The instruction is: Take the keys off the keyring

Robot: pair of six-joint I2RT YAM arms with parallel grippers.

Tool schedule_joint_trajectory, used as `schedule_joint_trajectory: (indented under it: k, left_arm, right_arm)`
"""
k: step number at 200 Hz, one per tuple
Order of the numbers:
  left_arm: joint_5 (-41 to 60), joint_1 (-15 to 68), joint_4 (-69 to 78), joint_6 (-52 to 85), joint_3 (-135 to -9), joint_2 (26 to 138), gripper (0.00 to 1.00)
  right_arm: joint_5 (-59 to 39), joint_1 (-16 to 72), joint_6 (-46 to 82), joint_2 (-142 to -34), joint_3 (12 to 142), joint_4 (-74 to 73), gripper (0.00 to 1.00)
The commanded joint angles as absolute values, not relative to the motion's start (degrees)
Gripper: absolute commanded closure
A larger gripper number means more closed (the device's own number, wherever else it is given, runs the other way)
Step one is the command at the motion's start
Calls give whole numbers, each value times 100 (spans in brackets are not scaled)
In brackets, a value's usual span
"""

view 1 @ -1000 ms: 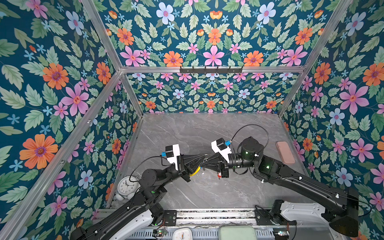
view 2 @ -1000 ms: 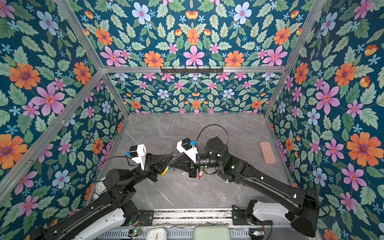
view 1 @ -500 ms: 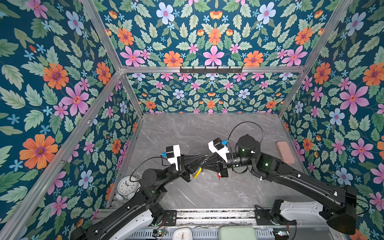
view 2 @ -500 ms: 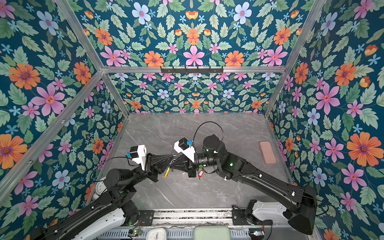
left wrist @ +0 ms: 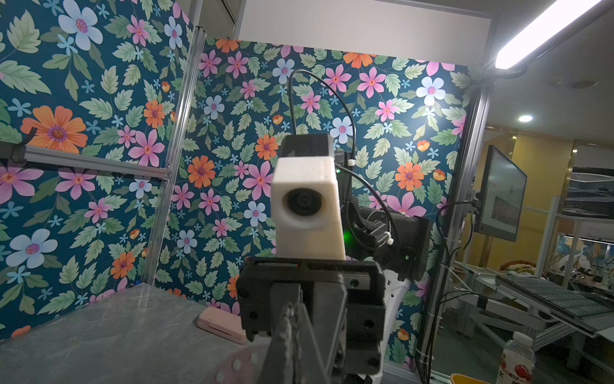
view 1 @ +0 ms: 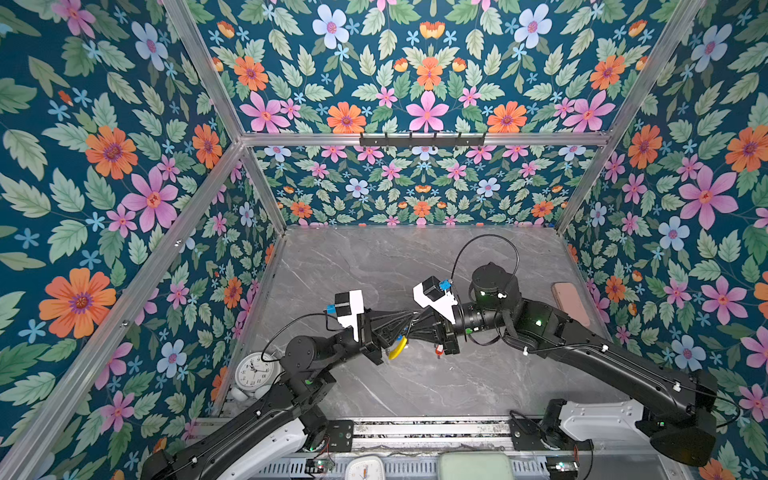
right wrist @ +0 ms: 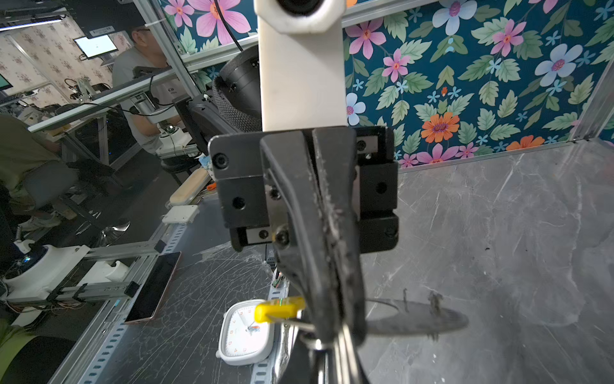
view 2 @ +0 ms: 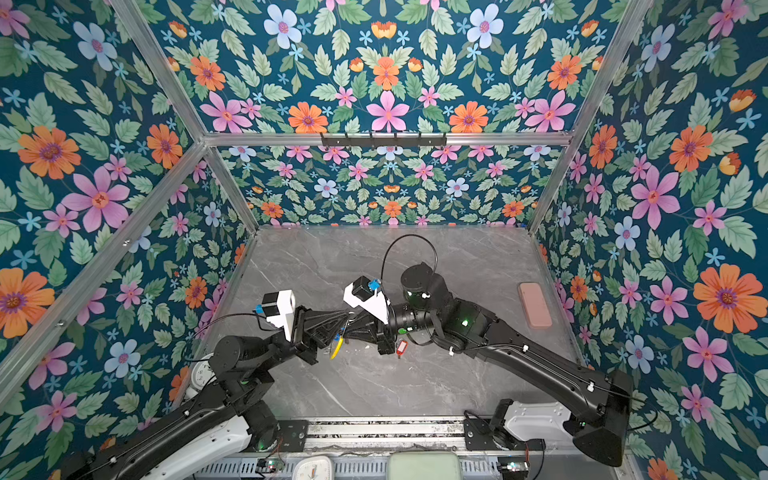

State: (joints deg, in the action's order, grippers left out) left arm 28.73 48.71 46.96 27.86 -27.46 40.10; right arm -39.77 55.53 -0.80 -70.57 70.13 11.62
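Both grippers meet tip to tip above the middle of the grey table. My left gripper [view 1: 405, 326] [view 2: 345, 324] is shut on the keyring, whose yellow section [view 1: 397, 348] [view 2: 336, 347] [right wrist: 279, 309] hangs just below the tips. A blue tag [view 2: 341, 330] shows beside it. My right gripper [view 1: 415, 328] [view 2: 353, 328] [right wrist: 335, 362] is shut on the keyring too, next to a small metal loop [right wrist: 315, 344]. The red-tagged key [view 1: 438, 350] [view 2: 401, 347] lies on the table under the right gripper. The left wrist view shows the right gripper's fingers [left wrist: 289, 335], pressed together.
A round white clock [view 1: 253, 370] [view 2: 199, 370] stands at the front left by the wall. A pink case [view 1: 571, 303] [view 2: 535, 305] [left wrist: 221, 324] lies at the right wall. A square white clock [view 1: 365, 467] [right wrist: 247, 332] sits on the front rail. Flowered walls close three sides.
The right arm's elbow has shifted slightly and the yellow section has dipped a little. Both grips stay shut, and the red-tagged key has not moved.
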Motion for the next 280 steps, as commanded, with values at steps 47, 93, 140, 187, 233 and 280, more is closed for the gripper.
schedule_joint_trajectory:
  k: [47,93,140,187,233,280]
  left_arm:
    - [2653,4869,4779,2751,-2568,4103,100]
    - [2612,4869,4911,2777,-2480,4066,100]
    - [2555,4869,4674,2681,-2470,3839,100]
    - [2603,4869,4401,2717,-2603,3732,100]
    - [2645,4869,4219,2698,-2681,3621,100]
    - [2666,4869,4233,2751,-2722,3610,100]
  right_arm:
    - [-4333,5634,96,-7167,6822,183,100]
    - [-4453,5634,18,-7188,6840,262,100]
    - [-4236,5633,69,-7054,6706,430,100]
    - [-3695,5629,-27,-6708,6582,804,100]
    - [-3493,5633,70,-6439,6298,713,91]
    - [-3305,5629,128,-6325,6176,711,76]
